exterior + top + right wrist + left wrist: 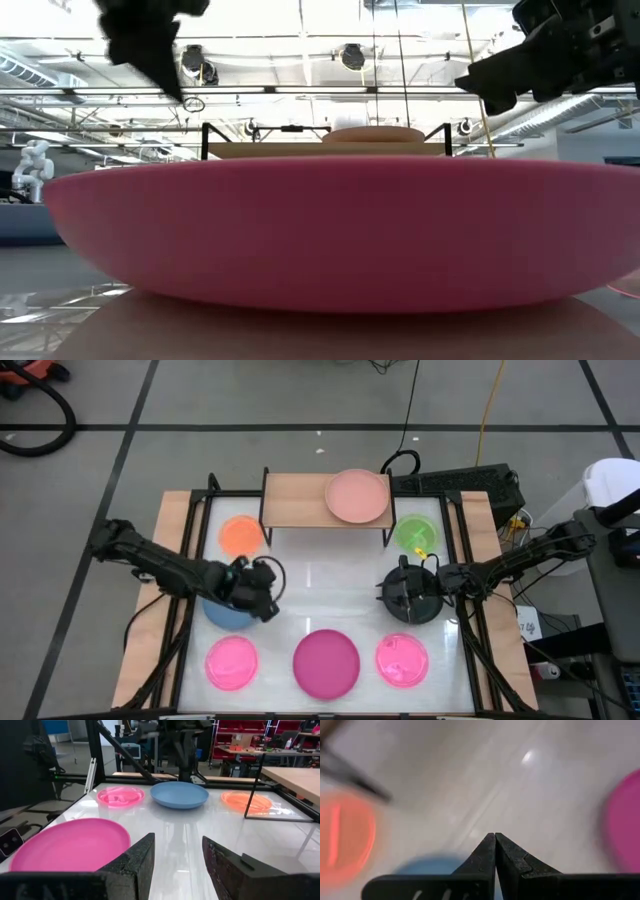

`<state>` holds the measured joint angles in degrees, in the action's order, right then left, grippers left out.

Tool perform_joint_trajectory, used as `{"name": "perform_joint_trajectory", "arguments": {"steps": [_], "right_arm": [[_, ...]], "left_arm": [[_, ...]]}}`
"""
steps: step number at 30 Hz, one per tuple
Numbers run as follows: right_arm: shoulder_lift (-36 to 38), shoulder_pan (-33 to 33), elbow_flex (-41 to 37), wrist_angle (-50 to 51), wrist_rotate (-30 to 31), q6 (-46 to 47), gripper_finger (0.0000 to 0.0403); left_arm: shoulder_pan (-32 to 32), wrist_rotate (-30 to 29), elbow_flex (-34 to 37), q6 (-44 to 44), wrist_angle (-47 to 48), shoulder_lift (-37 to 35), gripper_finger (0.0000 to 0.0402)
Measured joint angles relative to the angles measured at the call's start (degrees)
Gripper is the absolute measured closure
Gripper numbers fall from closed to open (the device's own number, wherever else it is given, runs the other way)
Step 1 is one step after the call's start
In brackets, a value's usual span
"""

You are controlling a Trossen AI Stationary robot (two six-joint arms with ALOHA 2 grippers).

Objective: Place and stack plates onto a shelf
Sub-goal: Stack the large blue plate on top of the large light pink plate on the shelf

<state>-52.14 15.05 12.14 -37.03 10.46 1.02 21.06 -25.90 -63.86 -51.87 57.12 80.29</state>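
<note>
The light-wood shelf (300,500) stands at the table's far edge with the salmon plate (357,495) flat on its right half. On the table lie the orange plate (241,535), green plate (415,533), blue plate (222,614), magenta plate (326,663) and two hot-pink plates (232,662) (402,660). My left gripper (495,837) is shut and hovers over the blue plate's right rim (427,865). My right gripper (177,855) is open and raised over the black plate (425,610), which it largely hides.
The low view is filled by the magenta plate (340,230) near the table's front edge, with both grippers high above it. Bare white tabletop (325,580) lies between the two arms in front of the shelf. The shelf's black legs (266,525) stand beside the orange and green plates.
</note>
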Motion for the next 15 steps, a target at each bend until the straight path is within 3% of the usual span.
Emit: {"name": "perform_joint_trajectory", "arguments": {"steps": [2,8,15], "right_arm": [[0.01,0.0,0.0,-0.03,0.0,0.01,0.0257],[0.0,0.0,0.0,-0.02,0.0,0.02,0.0257],[0.02,0.0,0.0,-1.41,-0.04,-0.01,0.0257]], "left_arm": [[1.47,2.14,0.11,-4.65,4.02,1.43,0.0392],[4.36,8.08,1.47,-15.09,4.49,4.15,0.0392],[4.66,8.24,1.51,-17.19,2.55,7.17,0.0392]]}}
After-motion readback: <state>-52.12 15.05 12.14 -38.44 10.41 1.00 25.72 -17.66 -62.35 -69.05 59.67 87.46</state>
